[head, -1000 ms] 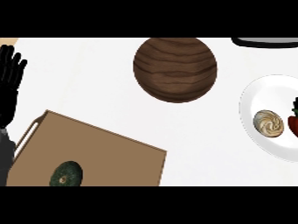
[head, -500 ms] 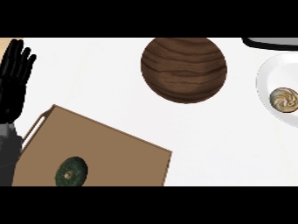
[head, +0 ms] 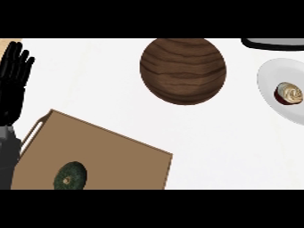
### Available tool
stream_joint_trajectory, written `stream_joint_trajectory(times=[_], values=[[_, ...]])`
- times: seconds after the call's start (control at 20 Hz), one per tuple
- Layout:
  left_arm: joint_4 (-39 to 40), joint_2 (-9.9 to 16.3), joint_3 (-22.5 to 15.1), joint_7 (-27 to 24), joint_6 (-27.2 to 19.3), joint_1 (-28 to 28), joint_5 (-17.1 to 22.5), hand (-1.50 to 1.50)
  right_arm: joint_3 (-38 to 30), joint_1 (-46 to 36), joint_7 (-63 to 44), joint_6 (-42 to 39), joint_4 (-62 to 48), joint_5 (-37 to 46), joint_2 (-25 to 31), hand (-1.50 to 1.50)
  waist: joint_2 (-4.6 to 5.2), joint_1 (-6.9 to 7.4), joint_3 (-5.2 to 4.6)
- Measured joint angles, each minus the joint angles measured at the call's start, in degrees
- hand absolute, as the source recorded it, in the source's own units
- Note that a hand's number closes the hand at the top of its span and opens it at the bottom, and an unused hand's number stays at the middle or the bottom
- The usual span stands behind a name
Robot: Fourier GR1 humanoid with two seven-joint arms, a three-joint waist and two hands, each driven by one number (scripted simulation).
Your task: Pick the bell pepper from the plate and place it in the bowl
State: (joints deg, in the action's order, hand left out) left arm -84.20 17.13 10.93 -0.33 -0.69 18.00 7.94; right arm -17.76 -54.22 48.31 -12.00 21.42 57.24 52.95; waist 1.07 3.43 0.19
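- We saw the left hand (head: 8, 91) at the frame's left edge, fingers straight and up, holding nothing.
- Wooden bowl (head: 183, 71) sat top centre.
- White plate (head: 273, 84) at right edge carried a frosted cupcake (head: 289, 93); we couldn't spot the bell pepper.
- Cutting board (head: 108, 156) lower left held a dark green squash (head: 70, 176).

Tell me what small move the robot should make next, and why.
Probably bring the right hand up toward the white plate at the right edge. No right hand shows yet, the left hand rests open at the left edge, and the wooden bowl sits empty. The plate shows a swirled cupcake-like item with something dark red under it; whether that is the bell pepper cannot be told.
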Motion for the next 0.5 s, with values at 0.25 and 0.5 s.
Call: stream_joint_trajectory(times=[0.25,0.5], values=[[0.7,-0.1,0.3,-0.9,0.1,-0.6,-0.1,0.00,-1.9,-6.9,1.2,-4.9,-1.8,-3.2,-0.6,1.50,-0.31,-0.77,-0.10],[0.4,0.1,0.9,-0.8,0.0,-1.4,-0.1,0.00,-2.5,-13.7,-2.5,-10.7,-2.8,-6.2,-3.2,1.50,-0.69,-1.31,-0.19]])
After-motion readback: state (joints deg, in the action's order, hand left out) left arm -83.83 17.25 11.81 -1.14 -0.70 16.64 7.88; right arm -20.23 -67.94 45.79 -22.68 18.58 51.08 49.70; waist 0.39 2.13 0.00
